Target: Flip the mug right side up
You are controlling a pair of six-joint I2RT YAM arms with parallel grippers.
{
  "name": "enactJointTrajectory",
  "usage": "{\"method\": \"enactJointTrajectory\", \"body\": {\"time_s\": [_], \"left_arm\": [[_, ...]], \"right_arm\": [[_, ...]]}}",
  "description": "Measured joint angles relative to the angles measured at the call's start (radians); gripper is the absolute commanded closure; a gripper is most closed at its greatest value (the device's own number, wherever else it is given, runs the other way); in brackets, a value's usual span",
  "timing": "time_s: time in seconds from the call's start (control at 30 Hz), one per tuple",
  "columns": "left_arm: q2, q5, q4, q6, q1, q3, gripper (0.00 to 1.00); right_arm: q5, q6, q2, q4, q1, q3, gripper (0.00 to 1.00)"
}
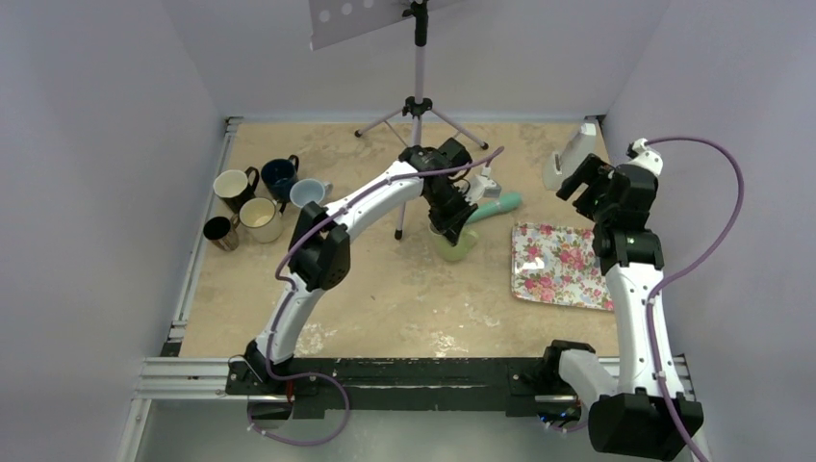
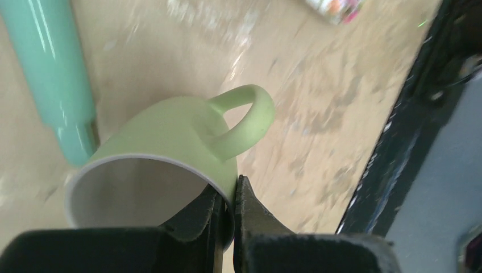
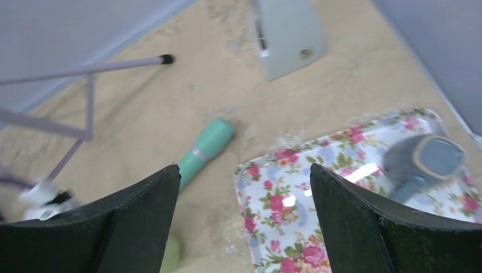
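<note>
Left wrist view: the left gripper [image 2: 234,196] is clamped on the rim of the green mug [image 2: 170,136], which is tipped sideways near the tabletop's middle, beside a teal bottle [image 2: 54,74]. The right gripper [image 3: 243,176] has its jaws apart above the flowered tray [image 3: 295,210].

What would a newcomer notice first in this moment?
The left gripper is shut on the rim of a pale green mug near the middle of the table, with a teal bottle lying just past it. Next come the right gripper, jaws wide open above a floral tray on the right, and a cluster of mugs at the left edge.
</note>
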Motion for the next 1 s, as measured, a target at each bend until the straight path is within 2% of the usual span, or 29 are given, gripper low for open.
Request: {"method": "enactJointTrajectory", "body": {"time_s": [0.17,0.33,0.43,0.6,0.73,0.97,1.0], "left_arm": [[-0.101,-0.231,-0.267,0.166,0.010,-0.008,1.00],[-0.294,-0.316,-0.430,0.253,0.059,-0.144,1.00],[-0.421,-0.339,-0.464,0.277,0.102,-0.261,1.00],[-0.565,-0.449,-0.427,0.308,0.201,-0.502,1.00],[-0.566,-0.559,-0.260,0.325,0.275,-0.659,1.00],[-0.517,-0.627,-0.037,0.324,0.306,-0.765,1.00],[-0.520,-0.629,-0.021,0.325,0.306,-0.772,0.94]], "right_arm": [[0.199,0.053,0.048,-0.058,-0.002,0.012,0.12],[0.246,0.073,0.058,-0.064,-0.002,0.006,0.12],[0.247,0.071,0.035,-0.041,-0.002,-0.012,0.12],[0.258,0.061,0.004,-0.003,-0.002,-0.059,0.10],[0.281,0.060,0.006,0.006,-0.002,-0.082,0.10],[0.370,0.064,0.009,-0.003,-0.022,-0.082,0.04],[0.380,0.065,0.008,-0.004,-0.031,-0.082,0.04]]}}
